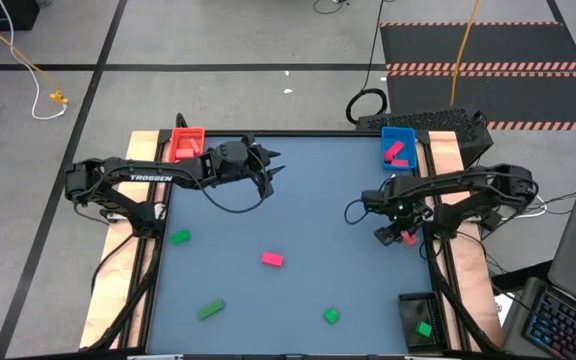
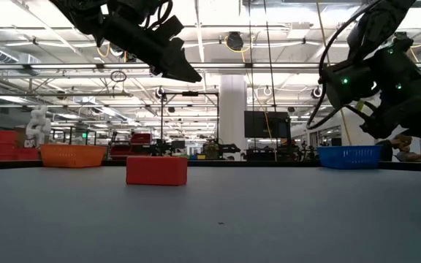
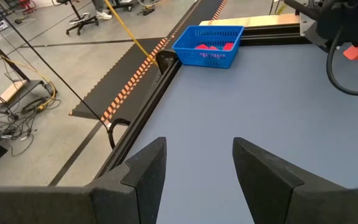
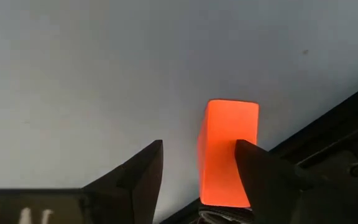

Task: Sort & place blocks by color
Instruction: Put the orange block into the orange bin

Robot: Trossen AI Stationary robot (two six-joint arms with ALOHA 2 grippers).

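Observation:
My right gripper (image 1: 393, 234) (image 4: 199, 143) is open and points down at the table's right edge, one finger over a salmon-red block (image 4: 227, 149) (image 1: 408, 238). My left gripper (image 1: 271, 167) (image 3: 197, 146) is open and empty, raised above the far left of the table beside the red tray (image 1: 186, 143). Loose on the table lie a green cube (image 1: 179, 237), a hot pink block (image 1: 272, 259), a green bar (image 1: 210, 310) and another green cube (image 1: 332, 315). Pink blocks (image 1: 397, 153) lie in the blue tray (image 1: 386, 133), and a green one (image 1: 424, 328) lies in the dark tray (image 1: 408, 300). My right gripper comes at the salmon-red block from above. One finger (image 4: 260, 171) stands over the block's top, and I cannot tell whether it touches. The other finger (image 4: 145, 168) is apart from the block. The block lies on the table.
The table's dark frame rail (image 4: 328, 143) runs close beside the red block. The red tray (image 2: 156, 170) and the blue tray (image 2: 349, 156) stand at the far edge, the dark tray at the near right corner. A laptop (image 1: 568, 310) sits off the table's right side.

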